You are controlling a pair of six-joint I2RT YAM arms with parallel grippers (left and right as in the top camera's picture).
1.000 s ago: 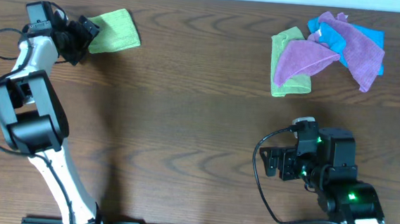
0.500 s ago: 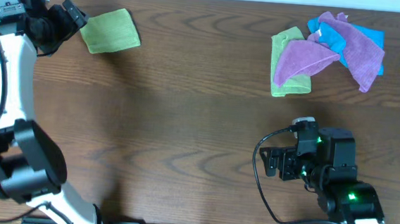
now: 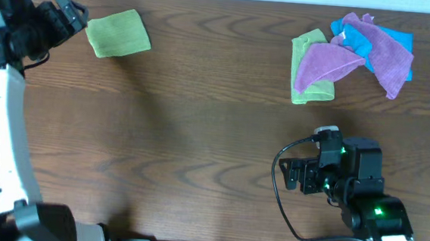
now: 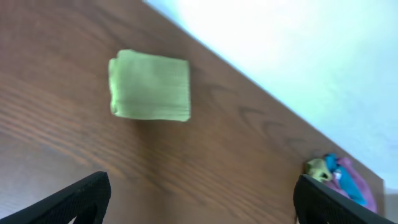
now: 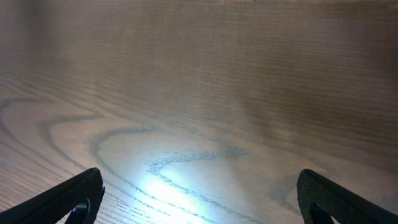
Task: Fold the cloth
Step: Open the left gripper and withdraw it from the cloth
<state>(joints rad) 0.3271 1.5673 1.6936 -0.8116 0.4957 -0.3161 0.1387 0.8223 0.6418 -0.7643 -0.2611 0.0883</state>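
Observation:
A folded green cloth [image 3: 118, 33] lies flat at the table's far left; in the left wrist view it [image 4: 150, 85] is a neat rectangle. My left gripper [image 3: 69, 11] is open and empty, just left of the cloth and apart from it; its fingertips [image 4: 199, 199] show wide apart. A pile of unfolded cloths [image 3: 352, 56], green, purple and blue, lies at the far right, and also shows in the left wrist view [image 4: 339, 174]. My right gripper [image 3: 293, 176] is open and empty near the front right; its wrist view [image 5: 199, 199] shows only bare table.
The brown wooden table [image 3: 200, 119] ends at its far edge against a white surface [image 4: 298, 56], close behind the folded cloth. The right arm's base and cable [image 3: 361, 203] take up the front right corner.
My left arm has drawn back to the left and away from the folded green cloth, which stays in place. The right arm has not moved.

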